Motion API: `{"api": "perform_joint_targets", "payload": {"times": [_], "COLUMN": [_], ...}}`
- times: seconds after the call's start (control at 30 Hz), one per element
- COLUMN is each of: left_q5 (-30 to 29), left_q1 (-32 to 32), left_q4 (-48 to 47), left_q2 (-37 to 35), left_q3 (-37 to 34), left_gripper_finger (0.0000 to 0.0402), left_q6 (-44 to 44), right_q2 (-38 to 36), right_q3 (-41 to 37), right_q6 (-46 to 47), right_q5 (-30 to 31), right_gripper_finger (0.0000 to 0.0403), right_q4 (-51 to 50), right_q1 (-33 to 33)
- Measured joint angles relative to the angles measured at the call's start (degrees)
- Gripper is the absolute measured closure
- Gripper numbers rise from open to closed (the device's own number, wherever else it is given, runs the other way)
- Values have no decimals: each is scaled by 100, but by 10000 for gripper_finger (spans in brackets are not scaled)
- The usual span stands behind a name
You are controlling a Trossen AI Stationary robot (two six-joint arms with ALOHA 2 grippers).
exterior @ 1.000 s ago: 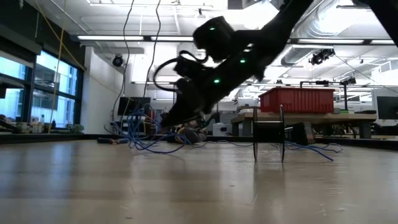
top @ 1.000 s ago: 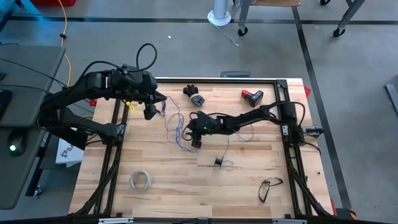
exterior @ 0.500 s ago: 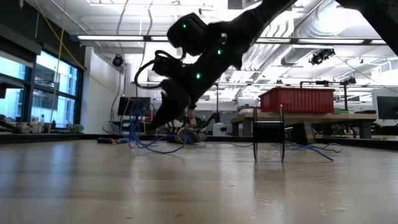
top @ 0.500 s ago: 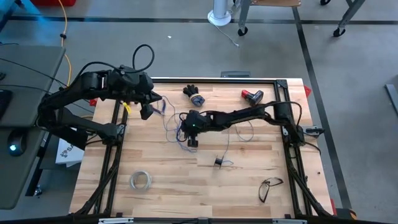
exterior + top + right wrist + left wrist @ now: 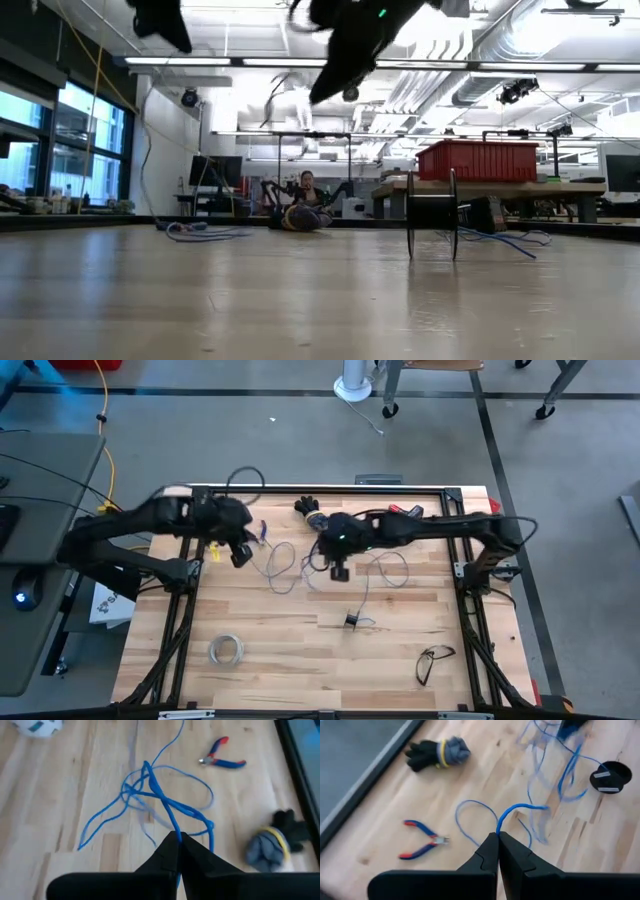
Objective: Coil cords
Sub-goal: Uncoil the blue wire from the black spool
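**Both arms now pinching the blue wire, spool sitting on its own**

Right arm has stayed over the middle of the desk (image 5: 300, 660) since a second ago; it now sits higher, and the messy bundle of wire it was poking has been pulled up with it. Left arm shifted a bit too, ending lower over the far left part of the desk.

Using the spool (image 5: 351, 620) as the reference: the desk carries everything, with the spool standing on it near the middle. The right end effector (image 5: 339, 571) is up beyond the spool toward the far edge, fingers together and clamped on the wire (image 5: 283, 557); its wrist view shows the blue strands (image 5: 160, 795) running right into the closed tips (image 5: 176, 839). The left end effector (image 5: 240, 556) is well off to the left of the spool and farther back, also closed tight on a bit of the same wire (image 5: 520, 809), tips at (image 5: 498, 840).

Wire loops lie on the desk between the two end effectors, and a strand trails back down to the spool.

Smaller stuff: a rolled glove (image 5: 312, 510) beyond the right end effector, a red-and-black battery (image 5: 405, 512) to its right, glasses (image 5: 434, 658) nearer than the spool to the right, a whitish tape ring (image 5: 226, 650) to the near left, and small pliers (image 5: 424, 839) by the left end effector.
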Motion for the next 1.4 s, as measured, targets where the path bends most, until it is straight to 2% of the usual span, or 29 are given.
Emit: {"api": "perform_joint_targets", "payload": {"times": [0.17,0.27,0.33,0.4,0.47,0.57,0.77,0.87,0.97,1.03,1.2,1.4], "left_q5": [7,130,379,899,1244,1451,1632,1177,528,450,872,1544], "left_q1": [-271,-427,-495,-505,-504,-504,-504,-504,-491,-439,-368,-490], "left_q4": [1570,2400,2773,2976,2996,3006,2754,2804,3498,4034,5452,7535], "left_q2": [-425,-550,-543,-521,-520,-528,-531,-473,-331,-150,619,1296], "left_q3": [-1666,-2637,-3177,-3467,-3516,-3343,-2623,-2243,-1968,-1932,-1942,-1936], "left_gripper_finger": [400,396,390,378,361,326,241,203,175,165,158,158], "left_q6": [-565,-1079,-1540,-1935,-2108,-1829,-169,723,1611,2046,2688,2668], "right_q2": [-650,-956,-1096,-1186,-1244,-1259,-1255,-1255,-1235,-1231,-1231,-1231], "right_q3": [0,-2,-2,-4,-7,-7,-9,-9,-9,-9,-9,-9], "right_q6": [-27,-143,-153,-120,-100,-110,-305,-302,-62,75,295,1708], "right_q5": [-30,-292,-344,-356,-345,-364,-592,-1229,-2077,-2387,-3159,-3991], "right_gripper_finger": [402,402,402,402,403,403,403,403,403,403,403,403], "right_q4": [-761,-1007,-1176,-1364,-1477,-1488,-1476,-1398,-1005,-732,-49,1201], "right_q1": [-23,8,25,37,29,25,33,23,114,220,430,508]}}
